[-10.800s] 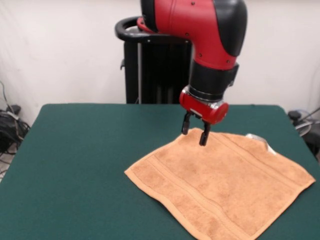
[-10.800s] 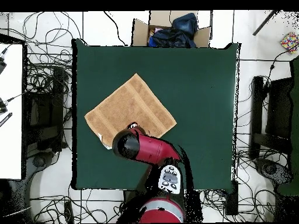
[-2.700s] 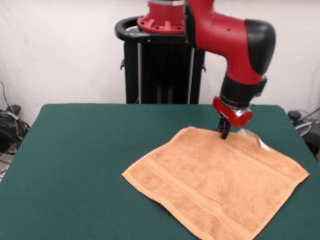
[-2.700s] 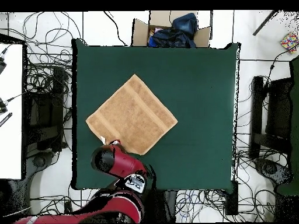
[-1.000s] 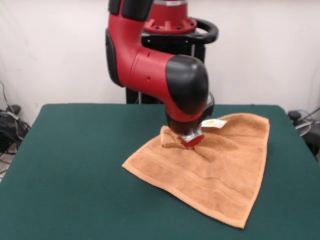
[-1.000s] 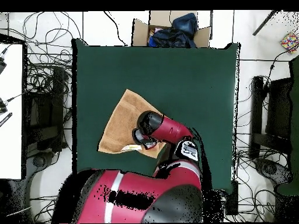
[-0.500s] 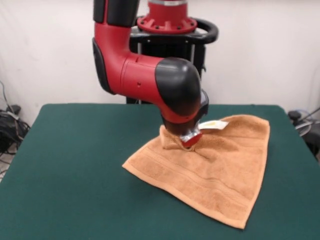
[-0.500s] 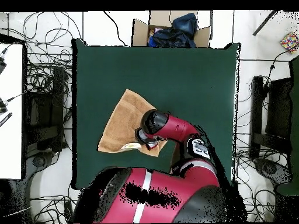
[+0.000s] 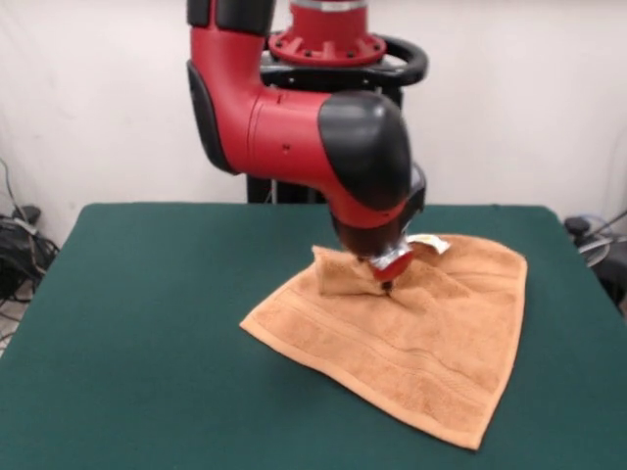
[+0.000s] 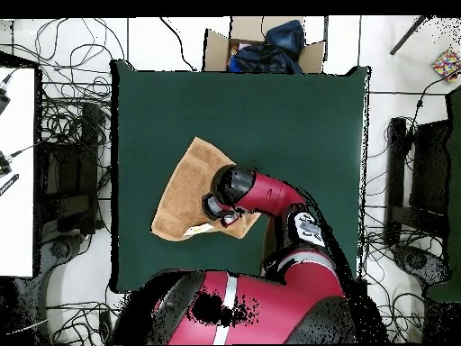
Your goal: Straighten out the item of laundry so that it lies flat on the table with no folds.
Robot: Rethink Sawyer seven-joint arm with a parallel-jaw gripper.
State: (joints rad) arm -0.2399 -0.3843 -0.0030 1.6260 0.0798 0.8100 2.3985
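Note:
The item of laundry [image 9: 411, 343], an orange-tan towel, lies on the green table [image 9: 147, 313] right of centre. Its far left corner is bunched into a raised fold [image 9: 338, 272], and creases run to the point where my gripper [image 9: 385, 285] presses down. The gripper's dark tips look closed together, pinching the cloth beside the white tag [image 9: 428, 243]. In the overhead view the towel [image 10: 185, 191] sits on the left half of the table [image 10: 297, 126]. The wrist [image 10: 225, 203] covers the gripper there.
The red arm [image 9: 294, 127] hangs over the towel's far part and hides it. A cardboard box with dark cloth [image 10: 263, 47] stands off the table's far edge in the overhead view. Cables lie on the floor around the table.
The gripper has shifted a little right and down on the cloth. The towel's far right edge has sunk and lies lower. The arm's elbow has swung slightly right.

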